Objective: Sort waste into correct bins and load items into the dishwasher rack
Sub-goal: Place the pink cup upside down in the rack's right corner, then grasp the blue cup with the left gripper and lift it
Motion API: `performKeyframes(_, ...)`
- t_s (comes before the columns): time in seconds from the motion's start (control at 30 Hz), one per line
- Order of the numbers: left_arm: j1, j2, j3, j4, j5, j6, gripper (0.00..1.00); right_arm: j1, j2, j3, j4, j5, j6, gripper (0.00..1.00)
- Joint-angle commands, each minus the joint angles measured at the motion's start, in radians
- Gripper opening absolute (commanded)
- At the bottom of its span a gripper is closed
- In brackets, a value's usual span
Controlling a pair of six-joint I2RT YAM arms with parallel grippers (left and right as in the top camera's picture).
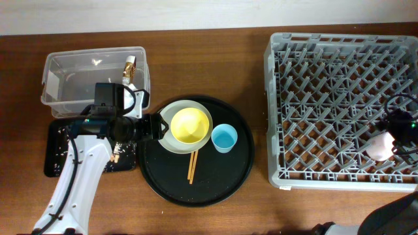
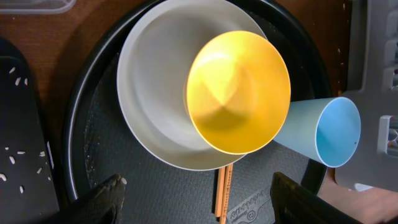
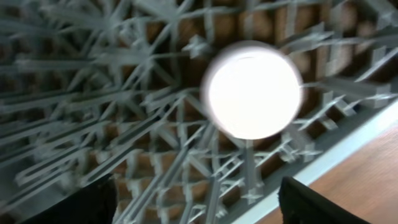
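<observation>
A small yellow bowl (image 1: 189, 125) sits in a pale grey-green plate (image 1: 168, 134) on the large round black tray (image 1: 215, 176). A light blue cup (image 1: 224, 138) and orange-brown chopsticks (image 1: 192, 166) are next to them. My left gripper (image 1: 153, 127) is open and empty, at the plate's left edge. In the left wrist view its fingers (image 2: 199, 202) straddle the chopsticks (image 2: 222, 193), below the plate (image 2: 155, 93), bowl (image 2: 239, 93) and cup (image 2: 329, 130). The pink cup (image 1: 379, 145) stands in the grey dishwasher rack (image 1: 339, 40). My right gripper (image 1: 390, 134) is open above the cup (image 3: 252, 90).
The clear tub (image 1: 91, 55) at the back left holds a brown-and-gold wrapper piece (image 1: 129, 67). The flat black tray (image 1: 55, 140) under my left arm carries pale crumbs (image 2: 15, 155). White tissue shows partly in the clear tub, beside my left arm. Bare wood lies between the round tray and the rack.
</observation>
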Motion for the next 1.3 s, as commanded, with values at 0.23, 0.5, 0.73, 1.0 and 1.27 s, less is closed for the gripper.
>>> performKeyframes(0.23,-0.158,-0.008,0.004,0.112,-0.008,0.013,0.73,0.255,-0.138,0.016,-0.105,-0.222,-0.153,0.79)
performKeyframes(0.5,-0.413,0.128,0.004,0.278,-0.078,0.012,0.68,0.498,-0.152,0.016,-0.113,-0.116,-0.155,0.83)
performKeyframes(0.73,-0.533,0.268,0.004,0.319,-0.138,-0.014,0.62,0.511,-0.152,0.016,-0.125,-0.116,-0.156,0.84)
performKeyframes(1.0,-0.547,0.279,0.004,0.297,-0.138,-0.014,0.13,0.511,-0.152,0.015,-0.135,-0.089,-0.156,0.85)
performKeyframes(1.27,-0.534,0.216,0.006,0.266,-0.137,-0.014,0.01,0.511,-0.152,0.015,-0.140,-0.072,-0.156,0.93)
